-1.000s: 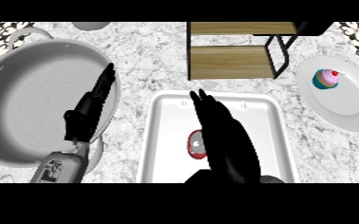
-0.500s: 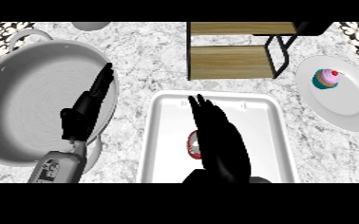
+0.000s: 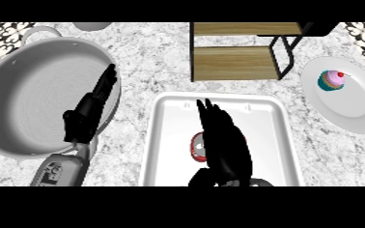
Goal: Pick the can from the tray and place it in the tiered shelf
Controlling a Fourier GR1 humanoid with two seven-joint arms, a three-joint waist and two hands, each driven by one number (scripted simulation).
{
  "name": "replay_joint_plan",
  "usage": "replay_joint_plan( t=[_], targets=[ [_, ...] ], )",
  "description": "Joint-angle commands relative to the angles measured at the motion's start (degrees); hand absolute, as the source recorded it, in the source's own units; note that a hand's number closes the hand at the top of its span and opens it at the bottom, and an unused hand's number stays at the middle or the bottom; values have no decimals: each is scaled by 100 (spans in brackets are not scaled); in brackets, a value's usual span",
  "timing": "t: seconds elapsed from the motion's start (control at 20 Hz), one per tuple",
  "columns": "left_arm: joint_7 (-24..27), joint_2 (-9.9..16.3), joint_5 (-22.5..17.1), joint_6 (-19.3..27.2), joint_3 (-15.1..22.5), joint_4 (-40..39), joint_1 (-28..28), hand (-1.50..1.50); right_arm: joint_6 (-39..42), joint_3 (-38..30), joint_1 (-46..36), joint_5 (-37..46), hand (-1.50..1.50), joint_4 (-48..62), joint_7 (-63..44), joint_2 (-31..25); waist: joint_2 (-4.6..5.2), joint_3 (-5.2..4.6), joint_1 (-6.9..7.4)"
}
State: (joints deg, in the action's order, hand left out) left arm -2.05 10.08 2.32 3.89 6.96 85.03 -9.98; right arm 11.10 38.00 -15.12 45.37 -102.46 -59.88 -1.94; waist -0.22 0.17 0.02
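Observation:
A red can (image 3: 198,148) lies in the white tray (image 3: 171,121) at the bottom centre, mostly hidden under my right hand (image 3: 224,145). That hand stretches over the tray with straight fingers pointing away from me, right above the can. The tiered shelf (image 3: 239,53), with wooden boards and a black frame, stands beyond the tray at the top centre. My left hand (image 3: 89,111) rests open over the rim of the large grey pan, fingers pointing up.
A large grey pan (image 3: 39,101) fills the left side. On the right stands a white plate (image 3: 342,101) carrying a cupcake (image 3: 331,79). A grey object (image 3: 92,25) shows at the top edge.
My right hand has drawn back slightly towards me and lowered over the can, covering more of it. The left hand has not moved.

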Motion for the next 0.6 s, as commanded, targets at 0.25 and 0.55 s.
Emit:
replay_joint_plan(
  t=[0.25,0.55],
  targets=[
    [267,-93,-19,-246,-266,-697,-156,0,346,63,404,173,-150,-173,-228,118,21,-19,-29],
    [-161,-153,147,-236,-303,-329,-395,0,281,-10,493,191,-150,338,178,147,23,-18,-26]
  ],
)
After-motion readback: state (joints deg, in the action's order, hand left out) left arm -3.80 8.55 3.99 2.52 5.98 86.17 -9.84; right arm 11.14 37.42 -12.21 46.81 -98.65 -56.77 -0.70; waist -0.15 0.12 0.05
